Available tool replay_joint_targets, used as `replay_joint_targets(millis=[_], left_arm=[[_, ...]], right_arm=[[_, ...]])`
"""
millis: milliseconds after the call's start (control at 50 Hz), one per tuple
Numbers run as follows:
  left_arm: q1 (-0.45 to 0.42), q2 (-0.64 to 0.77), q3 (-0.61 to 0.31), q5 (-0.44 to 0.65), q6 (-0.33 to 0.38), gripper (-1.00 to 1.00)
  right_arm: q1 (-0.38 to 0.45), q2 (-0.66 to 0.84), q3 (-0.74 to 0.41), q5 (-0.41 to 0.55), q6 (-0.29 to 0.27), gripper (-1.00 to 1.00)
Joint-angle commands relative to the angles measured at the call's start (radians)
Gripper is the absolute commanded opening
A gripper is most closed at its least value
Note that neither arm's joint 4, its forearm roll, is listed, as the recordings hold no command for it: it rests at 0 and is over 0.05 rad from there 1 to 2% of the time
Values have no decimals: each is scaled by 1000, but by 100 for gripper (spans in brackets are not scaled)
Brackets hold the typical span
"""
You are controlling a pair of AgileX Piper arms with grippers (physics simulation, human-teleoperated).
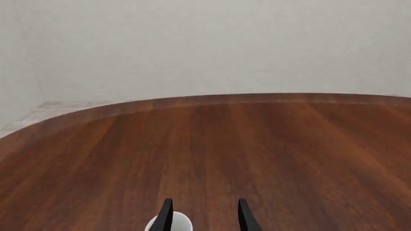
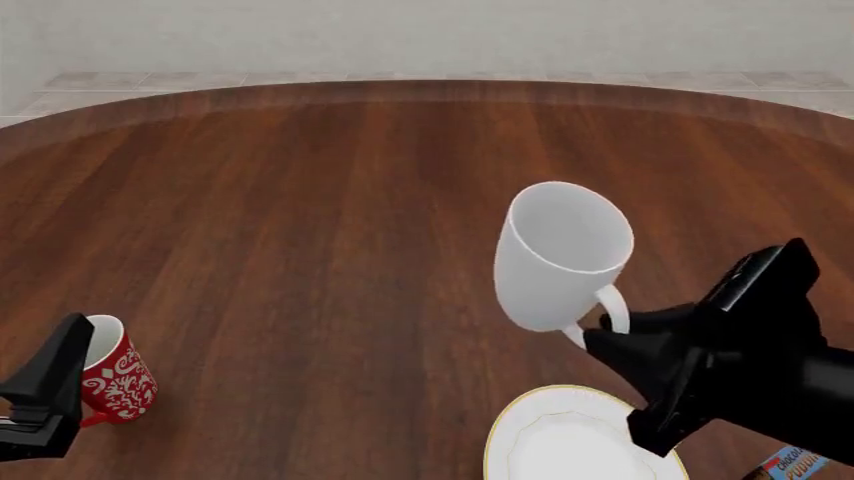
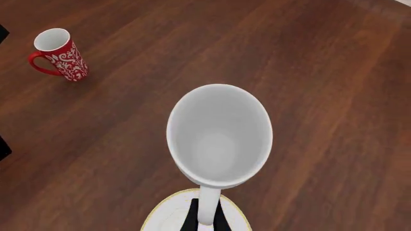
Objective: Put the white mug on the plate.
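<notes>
Key relation: the white mug [image 2: 561, 255] hung in the air above the plate [image 2: 577, 437] and a little toward the desk's far edge from it; the coming move looked like a lowering toward the near side.
Mug axis: tilted, its mouth turned up and toward the fixed camera, its loop handle pointing down at the plate.
Nearer arm: the right one; the plate lay just under its end effector, well apart from the left arm.
Right end effector [image 2: 603, 338]: closed on the mug's handle, carrying the mug clear of the desk [image 2: 334, 200].
Left end effector [image 1: 204, 216]: fingers parted with nothing between them, low over the desk beside the red mug [image 2: 114, 372].
Mug look: plain glossy white, tapered, empty inside in the right wrist view.
Plate look: round, white, thin gold rim, wider than the mug, partly hidden by the right arm.
Red mug: upright, far from the plate, on the left arm's side.
</notes>
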Motion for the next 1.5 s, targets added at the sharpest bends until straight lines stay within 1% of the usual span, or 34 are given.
replay_joint_targets(millis=[20, 80, 100, 340, 420, 620, 660, 740, 940, 1340, 1500], left_arm=[[-1, -4, -1, 4, 0, 100], [0, -4, -1, 4, 0, 100], [-1, -4, -1, 4, 0, 100], [-1, -3, -1, 3, 0, 100], [-1, -4, -1, 4, 0, 100], [-1, -3, -1, 4, 1, 100], [0, -4, -1, 4, 0, 100], [0, -4, -1, 4, 0, 100], [-1, -4, -1, 4, 0, 100], [-1, -3, -1, 3, 0, 100], [-1, -3, -1, 3, 0, 100]], right_arm=[[-13, -97, 22, 68, -1, -100], [-12, -112, 31, 76, -2, -100], [-21, -131, 45, 81, -21, -100], [-15, -207, 59, 134, -18, -100], [-13, -241, 75, 160, -9, -100], [-9, -293, 84, 223, -10, -100], [-9, -302, 87, 234, -21, -100], [-7, -316, 78, 255, -16, -100], [-5, -365, 98, 302, -4, -100], [5, -415, 96, 385, -1, -100], [18, -422, 109, 394, 12, -100]])
